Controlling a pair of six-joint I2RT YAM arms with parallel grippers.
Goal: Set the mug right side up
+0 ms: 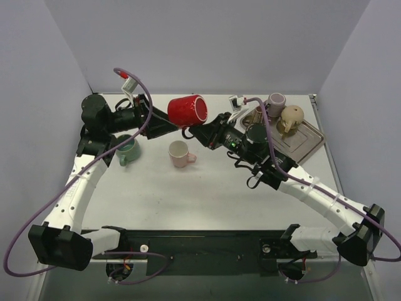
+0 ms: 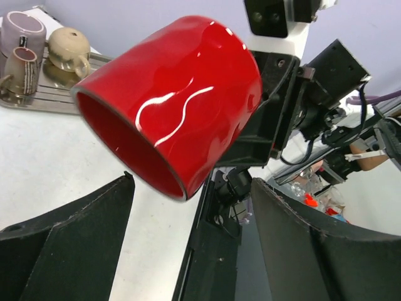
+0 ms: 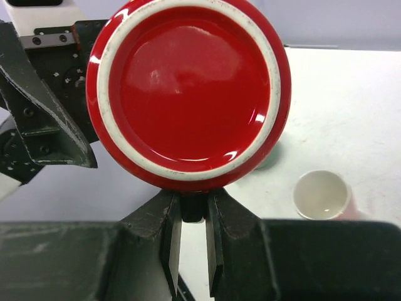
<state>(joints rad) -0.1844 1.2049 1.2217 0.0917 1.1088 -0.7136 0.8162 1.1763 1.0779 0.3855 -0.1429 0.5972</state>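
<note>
Spreading the left gripper's [image 2: 192, 188] black fingers [image 2: 75, 244] wide, right at the lens, one to each side below the red mug [image 2: 182, 94] and touching neither its wall nor its rim. Holding that mug up off the table [image 1: 219, 194], tipped on its side between the two grippers, with the open mouth facing the left gripper and the base facing the right wrist. Pinching it with the right gripper [image 3: 192, 219], fingers pressed close together just under the white ring of the base, at the mug's lower edge. Not showing clearly whether the handle is the dark part caught between them.

Hovering over a pink mug [image 1: 180, 152], which is standing mouth-up on the table near the right gripper's fingertips and apart from them. Passing the left arm above a green mug [image 1: 127, 150], behind the left gripper and down on the table. Showing a metal tray [image 1: 310, 147] behind the right gripper, well apart from the left one, and carrying a mauve mug [image 1: 276, 100], a striped brown mug [image 1: 260, 114] and a beige rounded vessel [image 1: 291, 117], all crowded together.
</note>
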